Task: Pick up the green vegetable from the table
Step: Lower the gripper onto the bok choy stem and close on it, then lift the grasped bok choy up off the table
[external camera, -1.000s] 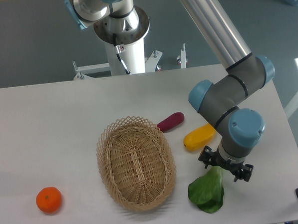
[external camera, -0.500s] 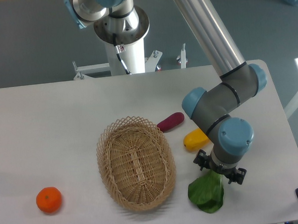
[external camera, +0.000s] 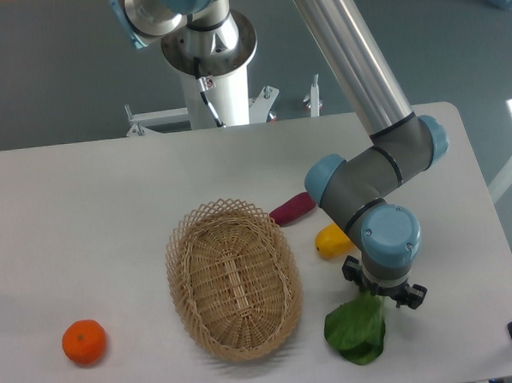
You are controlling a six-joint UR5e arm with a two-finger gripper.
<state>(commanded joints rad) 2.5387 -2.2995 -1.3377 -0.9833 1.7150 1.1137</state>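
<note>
My gripper (external camera: 383, 293) sits right over the stem end of the green vegetable (external camera: 358, 330), which lies on the table (external camera: 94, 208) near the front right edge, just right of the wicker basket (external camera: 234, 279). From this camera I cannot tell if my jaws are spread, closed or already on the stem. The leaves fan out toward the front edge, fully in view.

Risks, as I judge them: the stem is short and the leaf part broad and thin, so a pinch that lands on leaf only may slip or fold. If I'm off-centre, closing could nudge it sideways toward the basket rim. The yellow vegetable (external camera: 331, 240) lies just behind my wrist, partly hidden, and the purple-red one (external camera: 292, 208) is a bit farther back; swinging back on the lift could knock them. The orange (external camera: 83, 341) is well apart, no issue.
</note>
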